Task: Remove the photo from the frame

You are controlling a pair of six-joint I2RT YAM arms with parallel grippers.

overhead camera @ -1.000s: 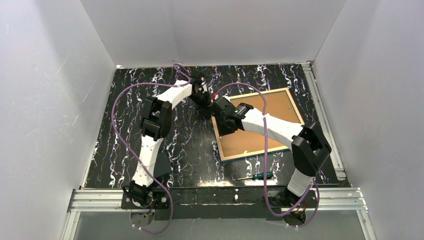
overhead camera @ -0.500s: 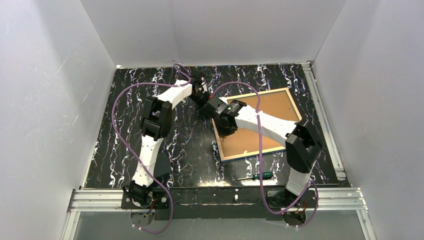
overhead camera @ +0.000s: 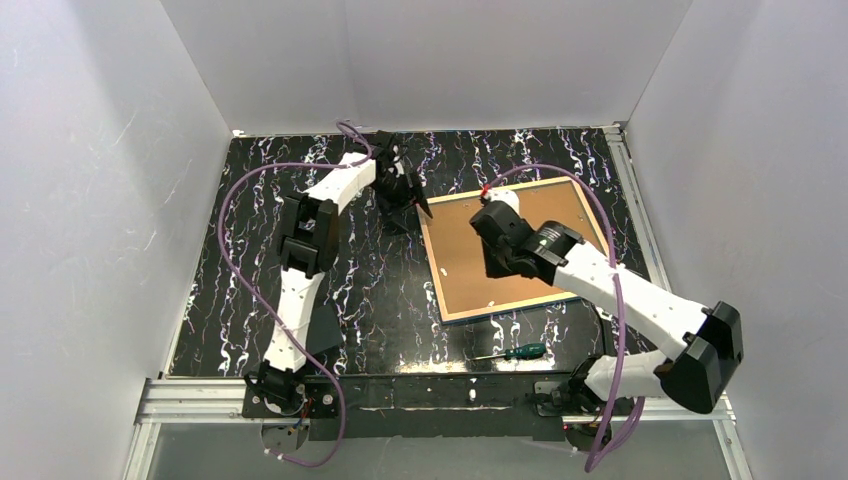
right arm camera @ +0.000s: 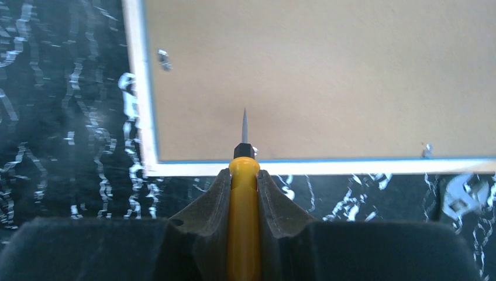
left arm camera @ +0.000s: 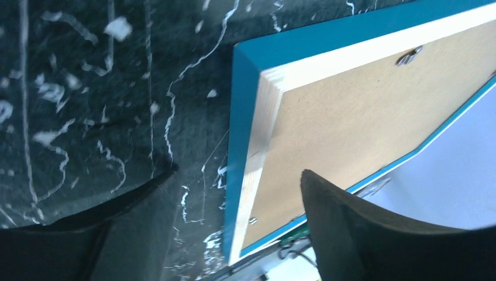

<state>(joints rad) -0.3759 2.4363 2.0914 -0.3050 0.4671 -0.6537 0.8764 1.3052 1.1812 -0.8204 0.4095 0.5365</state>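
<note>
Brown backing board faces up. The frame lies face-down on the bench, right of centre, with its wood back showing. The photo isn't visible, presumably under the board.

Changes in the last second:
- Left gripper: jaws have sprung wide apart and are empty, hanging by the frame's far-left corner.
- Right gripper: has swung away from that corner to over the board. Its jaws are clamped on a yellow-handled tool, thin tip just inside one rail.

Likely meaning: the corner is no longer steadied, so any prying at the metal tabs would be one-handed and the frame may skate. The board is still seated, so the photo isn't out yet.

The frame's long axis runs left-right across the bench, skewed a little so the right end sits farther from the bases. A green screwdriver lies unused near the front edge.
</note>
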